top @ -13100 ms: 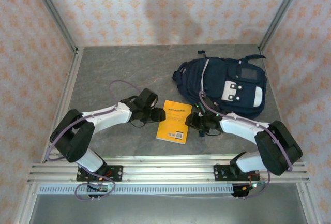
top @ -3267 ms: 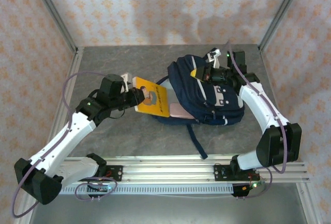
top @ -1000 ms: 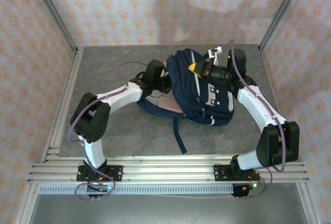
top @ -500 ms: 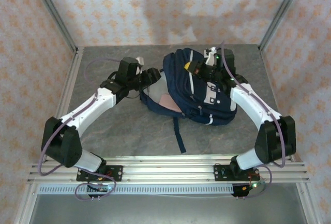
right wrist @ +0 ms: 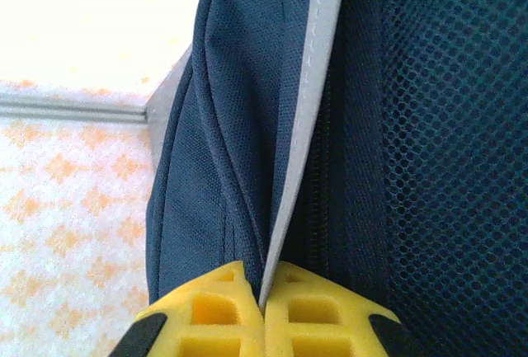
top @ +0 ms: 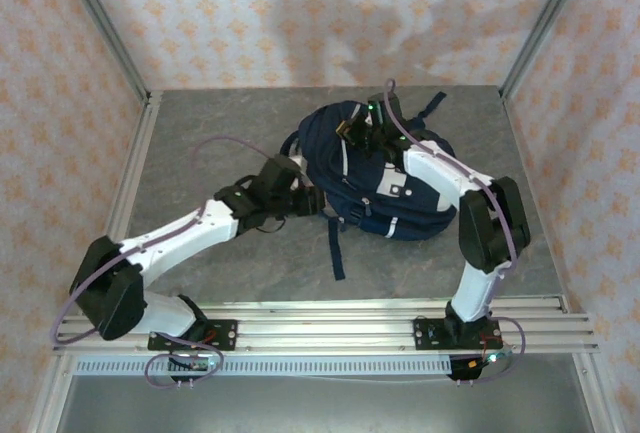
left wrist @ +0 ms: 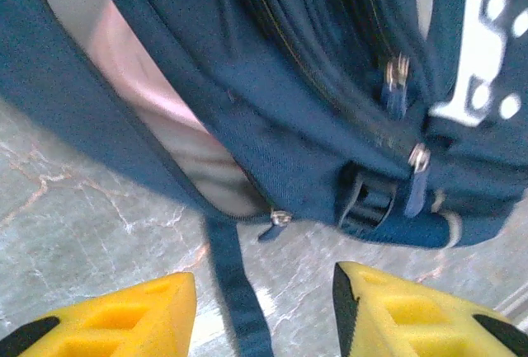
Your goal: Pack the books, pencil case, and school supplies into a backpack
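The navy backpack (top: 415,215) lies mid-table, and its fabric and zippers (left wrist: 330,126) show close up in the left wrist view. My left gripper (top: 305,198) is at its near-left edge, open (left wrist: 264,316), well above the table, with a loose dark strap (left wrist: 235,291) running between the yellow fingers, not gripped. A small zipper pull (left wrist: 279,218) hangs just ahead of them. My right gripper (top: 350,128) is at the pack's far top, shut (right wrist: 262,299) on the pale grey stripe (right wrist: 309,101). Books, pencil case and school supplies are hidden.
A dark strap (top: 335,253) trails from the pack toward the near edge. A metal rail (top: 130,183) borders the table's left side. Patterned walls close in the back and sides. Bare grey tabletop (top: 200,143) lies left of the pack.
The left gripper swung from the pack's far-left side to its near-left edge, jaws narrowing. The right arm pulled the pack's top leftward, and the backpack shifted and flattened.
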### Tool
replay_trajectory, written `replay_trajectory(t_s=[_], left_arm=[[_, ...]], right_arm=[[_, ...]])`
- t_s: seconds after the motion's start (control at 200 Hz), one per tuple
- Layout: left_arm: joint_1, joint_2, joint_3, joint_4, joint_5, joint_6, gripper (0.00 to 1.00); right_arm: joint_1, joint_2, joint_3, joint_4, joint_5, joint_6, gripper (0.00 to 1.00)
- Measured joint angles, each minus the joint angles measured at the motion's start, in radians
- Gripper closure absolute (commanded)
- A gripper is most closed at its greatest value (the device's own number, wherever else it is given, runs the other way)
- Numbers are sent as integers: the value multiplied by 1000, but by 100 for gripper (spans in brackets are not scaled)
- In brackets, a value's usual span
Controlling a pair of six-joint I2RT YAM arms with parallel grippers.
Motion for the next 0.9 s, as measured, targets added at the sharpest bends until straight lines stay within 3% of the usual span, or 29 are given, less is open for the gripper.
replay_trajectory(t_s=[0.28,0.62,0.735,0.901], left_arm=[[-101,272,136,-58,-94,50,53],[-145,418,267,-67,-179,76,52],[-148,455,296,-71,-213,94,58],[-153,499,313,-71,-264,131,77]], right_arm=[[-1,52,18,-27,86,64,100],[-1,69,18,-18,81,97,100],[-1,69,18,-18,80,100,100],[-3,71,17,-13,65,104,100]])
